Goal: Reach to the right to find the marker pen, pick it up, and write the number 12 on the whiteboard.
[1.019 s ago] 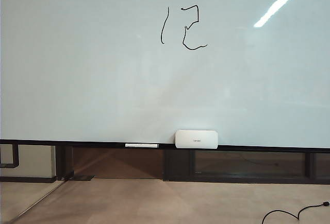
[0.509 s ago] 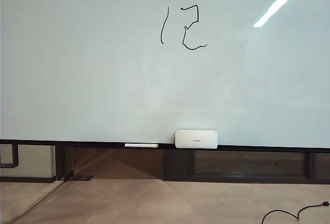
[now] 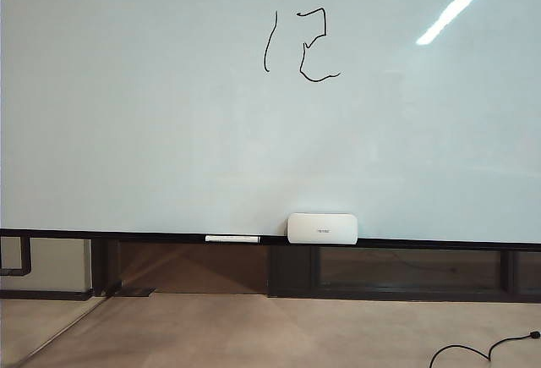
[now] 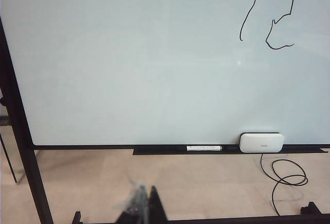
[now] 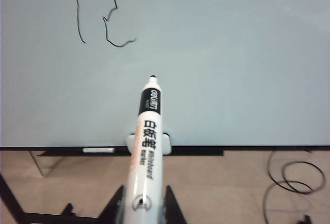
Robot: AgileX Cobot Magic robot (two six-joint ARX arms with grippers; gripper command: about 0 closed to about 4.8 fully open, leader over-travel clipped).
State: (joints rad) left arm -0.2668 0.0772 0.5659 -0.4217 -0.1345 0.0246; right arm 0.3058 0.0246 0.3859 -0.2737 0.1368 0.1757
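Observation:
The whiteboard point(image 3: 127, 131) fills the exterior view, glossy and pale bluish-white. High up near its middle stands the number 12 point(image 3: 325, 23) in thin black strokes; the left wrist view point(image 4: 293, 2) and the right wrist view point(image 5: 114, 2) show it too. My right gripper point(image 5: 144, 206) is shut on the marker pen point(image 5: 148, 136), a white barrel with black print. Its black tip points at the board, below and to the right of the strokes and away from the surface. My left gripper point(image 4: 146, 201) is shut and empty, held well up and pointing toward the board. Neither arm appears in the exterior view.
On the dark ledge point(image 3: 423, 243) rest a white rounded box point(image 3: 322, 228) and a slim white stick point(image 3: 232, 238). A black cable point(image 3: 482, 351) lies coiled on the floor at the right. The board's dark frame post point(image 4: 20, 131) stands beside the left gripper.

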